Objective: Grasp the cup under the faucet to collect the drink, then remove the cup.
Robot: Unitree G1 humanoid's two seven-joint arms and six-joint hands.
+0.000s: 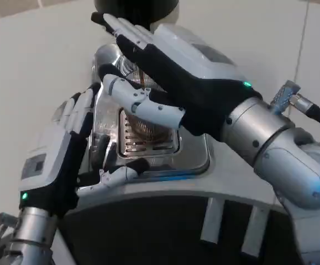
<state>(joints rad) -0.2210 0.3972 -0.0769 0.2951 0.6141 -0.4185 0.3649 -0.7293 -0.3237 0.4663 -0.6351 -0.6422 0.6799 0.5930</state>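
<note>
The cup (144,122) stood on the drip tray (193,157), a thin stream running into it. The right hand (171,83) reached over it, fingers extended; whether it gripped was hidden. The left hand (66,149) rested open beside the tray. Pulling away early could spill drink.

White table surface (32,61) all around, faint seam (302,49) at right, soft even light

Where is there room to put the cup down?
Bare white table lies beyond the left hand, and more lies behind the right hand. The metal drip tray is crowded: a clear cup stands on its grate between both hands.
</note>
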